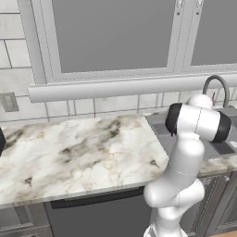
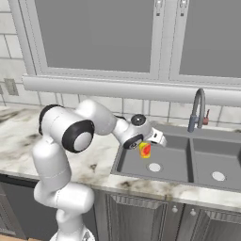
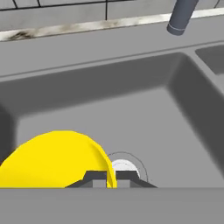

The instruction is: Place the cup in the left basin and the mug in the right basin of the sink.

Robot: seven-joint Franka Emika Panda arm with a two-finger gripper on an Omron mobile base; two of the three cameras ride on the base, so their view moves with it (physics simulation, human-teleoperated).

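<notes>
The yellow cup (image 2: 144,149), with a red-orange patch on its side, hangs above the left basin (image 2: 131,162) of the sink, held by its rim. My gripper (image 2: 145,144) is shut on it and reaches in from the counter side. In the hand view the cup (image 3: 54,159) is at the lower left, with the gripper (image 3: 107,178) pinching its wall. The left basin (image 3: 131,113) and its white drain (image 3: 124,167) lie below. The right basin (image 2: 212,157) is beyond the divider. The mug is out of view.
The arched grey faucet (image 2: 197,107) stands behind the divider, and its spout (image 3: 180,17) crosses the top of the hand view. A marble counter (image 1: 78,152) stretches left of the sink. A long grey ledge (image 1: 115,87) juts from the tiled wall.
</notes>
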